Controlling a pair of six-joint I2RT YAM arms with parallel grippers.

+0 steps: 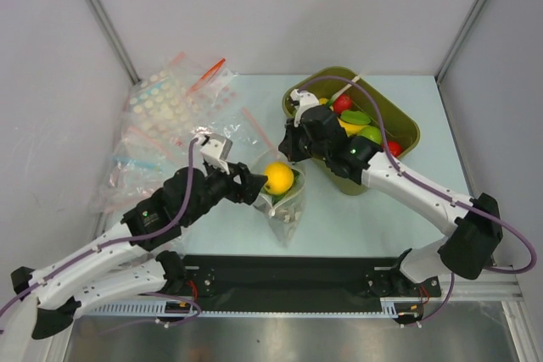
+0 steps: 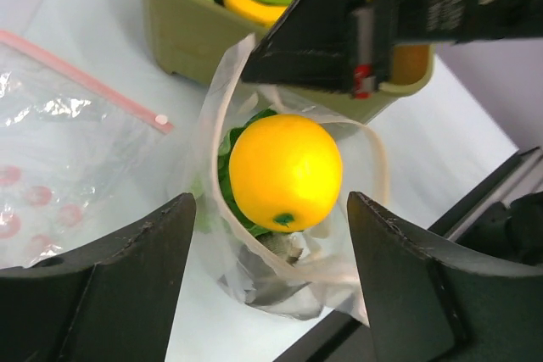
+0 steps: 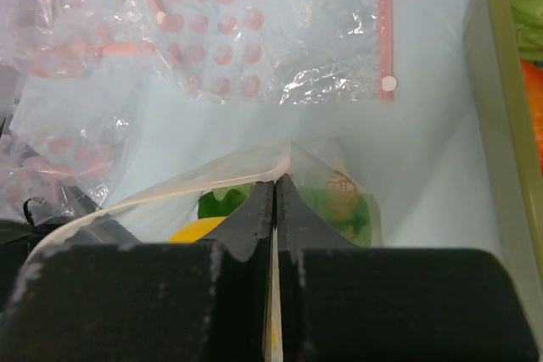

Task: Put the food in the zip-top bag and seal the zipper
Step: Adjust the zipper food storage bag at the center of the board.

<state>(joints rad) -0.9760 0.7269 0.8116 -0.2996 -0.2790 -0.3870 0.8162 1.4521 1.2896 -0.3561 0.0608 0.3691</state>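
The zip-top bag [image 1: 286, 208] stands in the middle of the table with its mouth open. The round yellow-orange fruit [image 1: 278, 177] rests in the mouth, on top of the green lettuce [image 2: 231, 158] inside. My left gripper [image 1: 254, 184] is open and empty; in the left wrist view its fingers [image 2: 110, 286] sit either side of the fruit [image 2: 286, 173], a little short of it. My right gripper [image 1: 287, 148] is shut on the bag's far rim [image 3: 204, 178], holding it up. Lettuce [image 3: 222, 202] and fruit [image 3: 197, 230] show through the plastic in the right wrist view.
An olive-green bin [image 1: 405, 122] with bananas and red and green toy fruit stands at the back right, just behind the right gripper. A pile of clear bags with pink and red strips [image 1: 170, 112] lies at the back left. A black strip [image 1: 288, 273] runs along the near edge.
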